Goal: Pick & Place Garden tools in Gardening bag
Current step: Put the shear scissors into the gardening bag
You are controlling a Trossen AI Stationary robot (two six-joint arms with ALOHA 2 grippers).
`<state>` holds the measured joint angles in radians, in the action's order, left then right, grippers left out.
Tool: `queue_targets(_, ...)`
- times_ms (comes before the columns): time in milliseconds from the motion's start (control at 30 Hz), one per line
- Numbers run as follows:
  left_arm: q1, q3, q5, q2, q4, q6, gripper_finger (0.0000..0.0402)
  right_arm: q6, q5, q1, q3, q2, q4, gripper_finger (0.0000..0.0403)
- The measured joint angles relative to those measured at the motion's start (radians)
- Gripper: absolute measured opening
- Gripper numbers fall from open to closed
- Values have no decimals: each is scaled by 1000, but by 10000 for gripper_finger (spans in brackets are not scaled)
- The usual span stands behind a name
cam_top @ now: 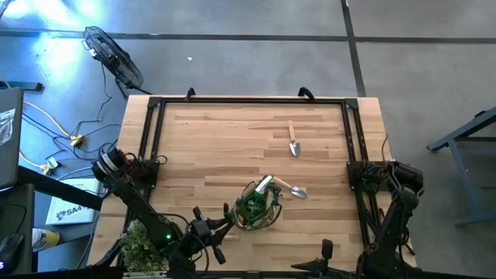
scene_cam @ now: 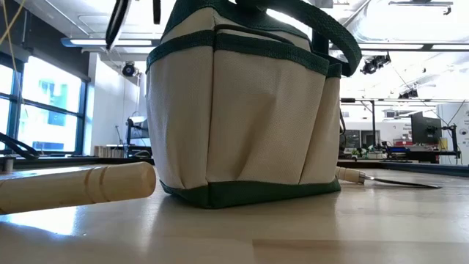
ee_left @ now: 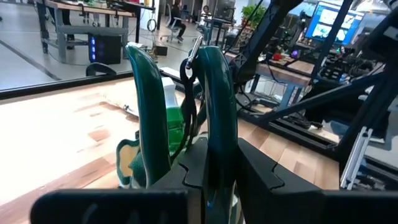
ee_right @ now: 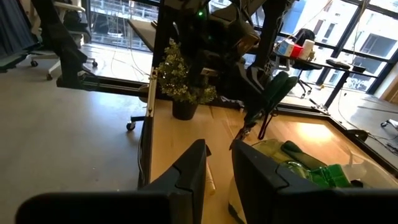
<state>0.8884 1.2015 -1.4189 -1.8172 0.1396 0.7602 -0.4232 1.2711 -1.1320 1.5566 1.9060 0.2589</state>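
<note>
Above the gardening bag [cam_top: 260, 208] at the table's near edge, we see our left gripper [ee_left: 186, 180] clamped on green-handled shears [ee_left: 205, 106], which could catch the bag's rim, while the right gripper [ee_right: 217, 163] waits nearly closed, empty.

Only lettering I can make out: "SANSI", dark print on a white box [cam_top: 71, 211] lying on the floor off my left side of the table. Nothing else is legible.
</note>
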Motion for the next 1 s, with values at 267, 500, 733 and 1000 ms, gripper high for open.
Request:
queue_targets(267, -15, -1, 0, 0, 102, -130, 44, -1, -18, 0, 0, 0, 0, 69)
queue_targets(500, -60, -1, 50, 0, 179, -238, 44, -3, -19, 0, 0, 0, 0, 69)
queue_targets(733, -80, -1, 74, 0, 266, -359, 44, -31, -48, 0, 0, 0, 20, 69)
queue_targets(1000, -92, -1, 81, 0, 239, -357, 44, -70, -49, 0, 0, 0, 51, 69)
